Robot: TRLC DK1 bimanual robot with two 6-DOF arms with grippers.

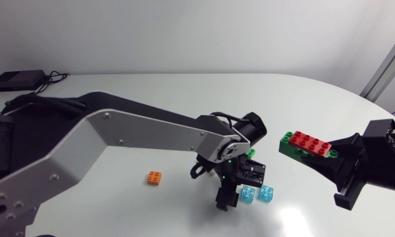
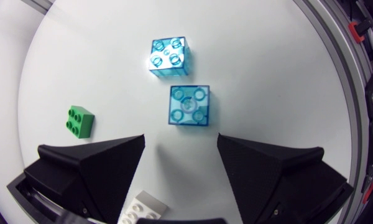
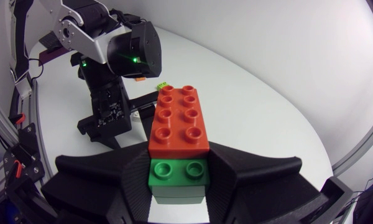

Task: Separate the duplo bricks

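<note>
Two translucent blue pieces are sitting at the near side of the table (image 1: pixel 184 99), studs up and not touching. The first blue brick (image 2: pixel 189 106) is lying just ahead of the left gripper (image 2: pixel 180 142), and the other blue brick (image 2: pixel 169 56) is lying just past it. That gripper is pointing straight down over them with its fingers spread wide and holding nothing, probably lining up for its next pick. A white brick (image 2: pixel 143 208) is showing beneath it, between the roots of the fingers; I cannot tell whether it is resting on the table. A small green brick (image 2: pixel 79 120) is lying off to one side, and an orange brick (image 1: pixel 155 177) is sitting alone, well apart from the rest.

Further back, the right gripper (image 3: pixel 179 165) is holding the one joined pair above the table. Its fingers are clamping the green base brick (image 3: pixel 177 171) from both sides, with the red brick (image 3: pixel 179 121) pressed on top. That grip is leaving the red one exposed, I would guess so that the other arm can pull it off. This pair looks like the main separating left to do.
</note>
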